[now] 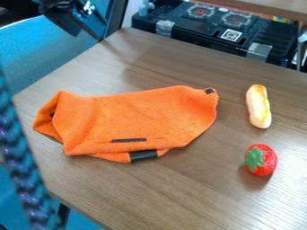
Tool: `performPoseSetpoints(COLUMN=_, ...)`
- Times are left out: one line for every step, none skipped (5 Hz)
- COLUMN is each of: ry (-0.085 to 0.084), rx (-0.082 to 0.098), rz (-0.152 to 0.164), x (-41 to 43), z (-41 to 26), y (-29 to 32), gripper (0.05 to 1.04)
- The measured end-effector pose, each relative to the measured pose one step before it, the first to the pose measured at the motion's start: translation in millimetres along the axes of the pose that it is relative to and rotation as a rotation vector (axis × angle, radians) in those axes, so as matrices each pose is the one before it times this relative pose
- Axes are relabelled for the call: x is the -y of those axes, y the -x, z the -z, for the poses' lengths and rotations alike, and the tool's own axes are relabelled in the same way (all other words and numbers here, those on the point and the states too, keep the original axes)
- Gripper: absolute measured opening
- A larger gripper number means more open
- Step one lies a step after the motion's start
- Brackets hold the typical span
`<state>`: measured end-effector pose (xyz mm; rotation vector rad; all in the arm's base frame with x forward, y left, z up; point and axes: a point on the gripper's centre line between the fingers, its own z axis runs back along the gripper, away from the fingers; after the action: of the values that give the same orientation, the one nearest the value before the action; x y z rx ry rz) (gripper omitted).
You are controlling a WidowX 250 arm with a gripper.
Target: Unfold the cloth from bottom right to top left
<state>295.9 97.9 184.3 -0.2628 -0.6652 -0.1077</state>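
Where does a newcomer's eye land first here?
The bright orange cloth, folded and rumpled across the left and middle of the wooden table. Next, the red toy strawberry with its green top, at right, and the long toy bread roll beyond it.

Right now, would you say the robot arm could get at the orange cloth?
Probably yes: the arm is at the upper left, nothing seems to stand between it and the orange cloth, and the strawberry lies off to the right.
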Motion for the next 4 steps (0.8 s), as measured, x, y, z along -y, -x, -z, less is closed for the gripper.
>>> performPoseSetpoints(ry=0.0106, rx=-0.0180, rz=-0.0116, x=-0.65, z=5.95, y=5.05, gripper=0.999)
performPoseSetpoints(ry=0.0050, rx=-0.0603, rz=0.0612, x=12.25, z=14.02, y=15.63, gripper=0.999)
performPoseSetpoints(ry=-0.0085, rx=-0.0125, rz=0.0724, x=15.28, z=2.55, y=5.97, gripper=0.999)
performPoseSetpoints(ry=-0.0006, rx=-0.0393, rz=0.0960, x=17.45, z=10.46, y=5.66, gripper=0.999)
